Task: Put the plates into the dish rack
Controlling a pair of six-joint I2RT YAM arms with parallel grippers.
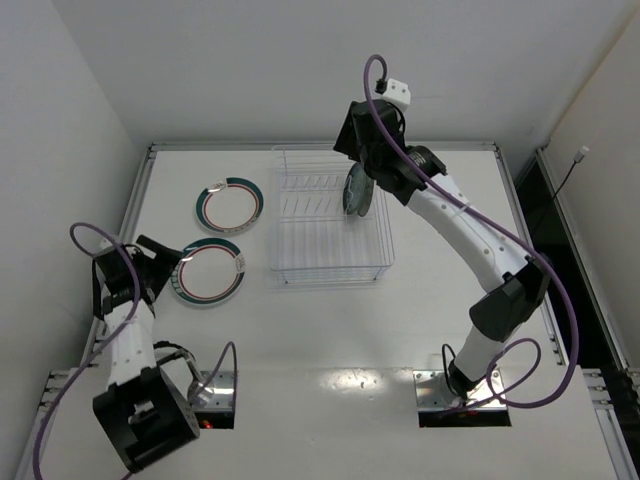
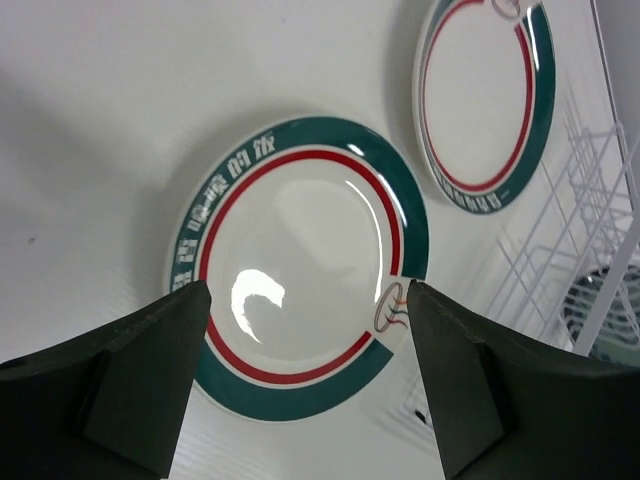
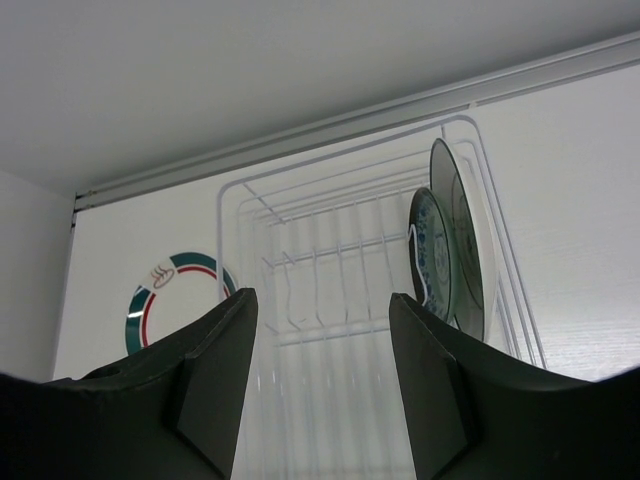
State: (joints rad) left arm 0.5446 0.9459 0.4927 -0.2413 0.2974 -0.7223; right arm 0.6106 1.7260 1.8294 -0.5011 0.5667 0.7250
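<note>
**Overhead and wrist views.** We see the left gripper (image 2: 308, 292) spread wide, released and grasping nothing, at the left edge of the near rimmed plate (image 1: 208, 272). That plate lies flat on the table (image 1: 330, 340), left of the dish rack (image 1: 330, 245). A second rimmed plate (image 1: 230, 204) lies just beyond it. The right gripper (image 3: 322, 300) hangs over the rack's far right part, fingers apart and empty. Two plates stand on edge inside the rack along its right side (a patterned plate (image 3: 432, 258), with a larger plate (image 3: 465, 230) just behind).
</note>
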